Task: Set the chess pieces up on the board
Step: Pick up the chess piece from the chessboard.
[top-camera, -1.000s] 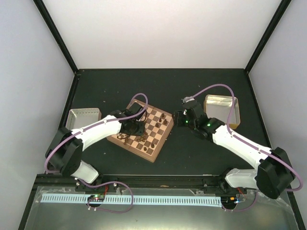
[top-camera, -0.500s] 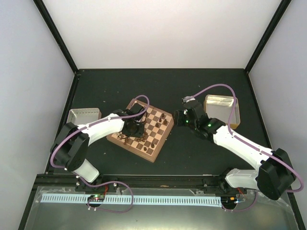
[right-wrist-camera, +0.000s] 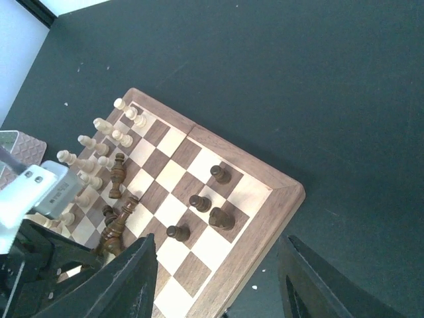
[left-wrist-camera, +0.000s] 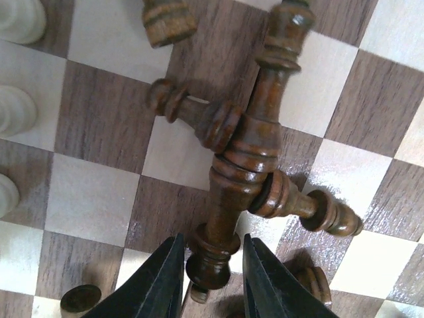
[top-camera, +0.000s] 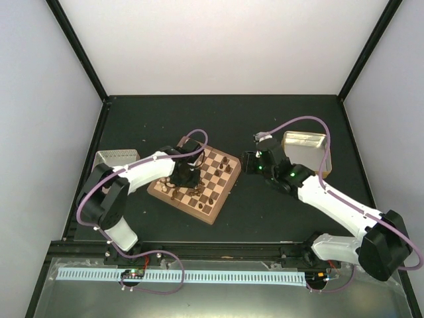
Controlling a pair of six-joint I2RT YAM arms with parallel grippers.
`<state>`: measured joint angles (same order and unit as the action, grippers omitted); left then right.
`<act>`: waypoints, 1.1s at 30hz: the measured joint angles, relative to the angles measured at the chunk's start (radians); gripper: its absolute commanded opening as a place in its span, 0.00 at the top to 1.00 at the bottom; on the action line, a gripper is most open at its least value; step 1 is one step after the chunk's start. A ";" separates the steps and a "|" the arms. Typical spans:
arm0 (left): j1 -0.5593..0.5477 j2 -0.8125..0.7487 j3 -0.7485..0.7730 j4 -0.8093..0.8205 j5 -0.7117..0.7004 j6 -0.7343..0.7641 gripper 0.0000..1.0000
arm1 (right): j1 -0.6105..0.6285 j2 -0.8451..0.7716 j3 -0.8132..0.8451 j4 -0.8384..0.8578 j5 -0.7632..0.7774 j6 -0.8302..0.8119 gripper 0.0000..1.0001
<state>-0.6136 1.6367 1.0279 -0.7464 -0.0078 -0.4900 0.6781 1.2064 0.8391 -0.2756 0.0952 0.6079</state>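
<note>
1. The chess pieces lie part sorted on the board point(top-camera: 224, 200). A pale row point(right-wrist-camera: 99, 142) stands along the far-left edge, and four dark pieces point(right-wrist-camera: 199, 202) stand near the right corner. A heap of toppled dark pieces point(left-wrist-camera: 242, 152) is crossed over itself towards the near-left side.
2. The board itself is seen unmoved since a second ago, skewed on the dark surface point(top-camera: 265, 119) between the two arms.
3. The left claw point(left-wrist-camera: 211, 258) has been narrowed over the last second. Its fingers are now set closely either side of the end of the long dark piece point(left-wrist-camera: 248, 146) in the heap. Whether that piece is already pinched cannot be told.
4. The left arm's elbow has been swung in towards the board, which turns the claw along that piece.
5. The right claw point(right-wrist-camera: 217, 248) is held wide with nothing in it, just off the board's right side, and it has hardly shifted.
6. A pick from the heap is judged to be starting. The pieces lying across the long one may be dragged or scattered when it is lifted.
</note>
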 measured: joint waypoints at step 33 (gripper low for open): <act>0.008 -0.132 0.009 -0.009 0.203 0.069 0.94 | 0.000 0.018 -0.040 0.138 -0.298 -0.064 0.43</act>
<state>-0.6052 1.5043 1.0370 -0.7551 0.1951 -0.4213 0.6785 1.2243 0.7994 -0.1375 -0.2028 0.5434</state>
